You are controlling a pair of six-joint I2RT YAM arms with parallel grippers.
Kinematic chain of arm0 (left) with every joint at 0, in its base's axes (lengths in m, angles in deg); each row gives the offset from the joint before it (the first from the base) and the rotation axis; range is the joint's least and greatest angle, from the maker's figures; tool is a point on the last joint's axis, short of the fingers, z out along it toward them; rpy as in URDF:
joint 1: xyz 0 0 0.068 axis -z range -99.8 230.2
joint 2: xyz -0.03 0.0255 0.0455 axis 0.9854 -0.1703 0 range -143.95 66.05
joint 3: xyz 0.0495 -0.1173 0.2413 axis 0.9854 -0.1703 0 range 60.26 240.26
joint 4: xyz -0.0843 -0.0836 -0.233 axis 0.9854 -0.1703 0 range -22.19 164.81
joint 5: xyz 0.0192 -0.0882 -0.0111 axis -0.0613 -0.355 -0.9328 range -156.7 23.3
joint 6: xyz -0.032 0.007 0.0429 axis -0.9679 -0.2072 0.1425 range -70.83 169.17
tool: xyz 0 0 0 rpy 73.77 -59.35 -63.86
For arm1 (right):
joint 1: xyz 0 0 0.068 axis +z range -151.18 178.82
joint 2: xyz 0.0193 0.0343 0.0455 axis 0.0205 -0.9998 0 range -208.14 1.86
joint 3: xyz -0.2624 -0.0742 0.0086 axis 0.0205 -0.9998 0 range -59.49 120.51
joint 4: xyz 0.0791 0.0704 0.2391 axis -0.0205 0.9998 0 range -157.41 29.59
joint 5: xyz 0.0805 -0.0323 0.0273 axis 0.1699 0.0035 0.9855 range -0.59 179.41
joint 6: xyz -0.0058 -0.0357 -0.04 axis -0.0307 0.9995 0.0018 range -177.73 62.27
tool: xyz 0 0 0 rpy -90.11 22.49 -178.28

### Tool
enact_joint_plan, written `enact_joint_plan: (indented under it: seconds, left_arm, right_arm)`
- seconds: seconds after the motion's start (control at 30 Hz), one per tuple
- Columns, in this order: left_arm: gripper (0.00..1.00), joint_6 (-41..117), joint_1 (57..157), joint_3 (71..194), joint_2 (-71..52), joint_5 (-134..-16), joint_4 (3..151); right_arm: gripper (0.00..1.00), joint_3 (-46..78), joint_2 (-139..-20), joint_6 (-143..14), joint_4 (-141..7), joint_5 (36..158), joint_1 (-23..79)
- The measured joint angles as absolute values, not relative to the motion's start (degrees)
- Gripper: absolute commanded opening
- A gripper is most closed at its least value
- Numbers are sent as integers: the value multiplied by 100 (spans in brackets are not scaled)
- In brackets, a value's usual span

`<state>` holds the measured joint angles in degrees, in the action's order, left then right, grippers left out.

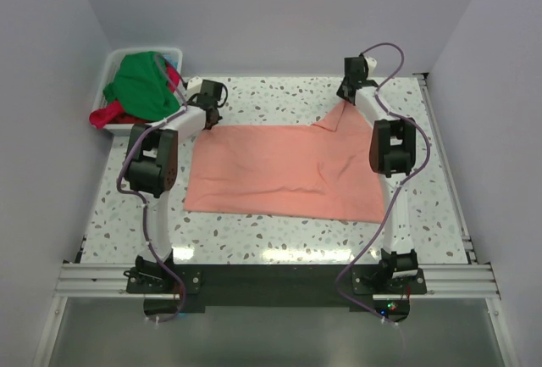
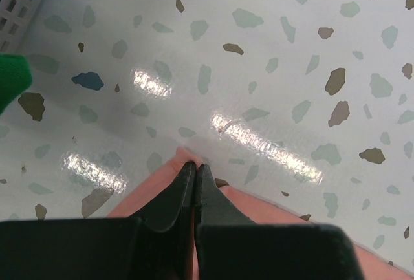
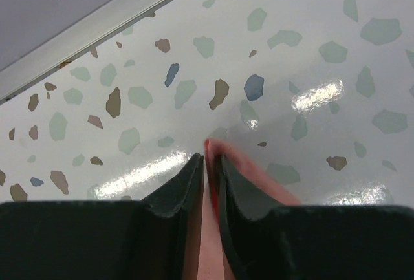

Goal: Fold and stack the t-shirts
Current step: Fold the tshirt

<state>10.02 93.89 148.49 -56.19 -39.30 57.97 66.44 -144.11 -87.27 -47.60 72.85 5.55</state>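
Speckled white tabletop (image 1: pixel 279 240) between pale walls, seen from above. One salmon-pink shirt (image 1: pixel 279 168) lay spread flat at the centre, not yet folded. The left tool (image 2: pixel 196 167) was closed at the shirt's far left corner, and the cloth peaking at its tips suggested a pinch. The right tool (image 3: pixel 208 160) gripped the far right corner, with cloth visible between its jaws and lifted slightly off the surface. One green shirt (image 1: pixel 144 83) and one red-magenta shirt (image 1: pixel 106 117) sat bunched in a single white tub (image 1: pixel 114 66) at the far left. Count: three shirts, none folded, none stacked. By this view the task had barely begun, with all three folds and the stacking left to do.
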Motion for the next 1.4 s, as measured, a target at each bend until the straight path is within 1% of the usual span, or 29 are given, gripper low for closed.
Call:
enact_joint_plan:
  seconds: [0.03, 0.3, 0.4, 0.6, 0.73, 1.07, 1.4]
  left_arm:
    - [0, 1002, 9389, 14849, -5619, -3933, 5799]
    - [0, 1032, 9389, 14849, -5616, -3924, 5797]
    - [0, 1083, 9389, 14849, -5592, -3880, 5790]
    - [0, 1142, 9389, 14840, -5321, -3727, 5759]
    - [0, 1198, 9389, 14750, -5050, -3638, 5762]
    - [0, 1284, 9404, 14329, -4674, -3524, 5742]
    - [0, 1238, 9422, 13975, -4296, -3443, 5580]
  right_arm:
    - [0, 6642, -14411, -8716, -4762, 7263, 555]
    - [0, 6620, -14411, -8702, -4771, 7102, 552]
    - [0, 6286, -14252, -8702, -4808, 6962, 552]
    - [0, 4880, -13168, -8702, -4904, 6726, 552]
    - [0, 4203, -12298, -8705, -4992, 6597, 552]
    - [0, 3300, -10742, -8724, -5057, 6481, 552]
    - [0, 2032, -9314, -8818, -4832, 6483, 552]
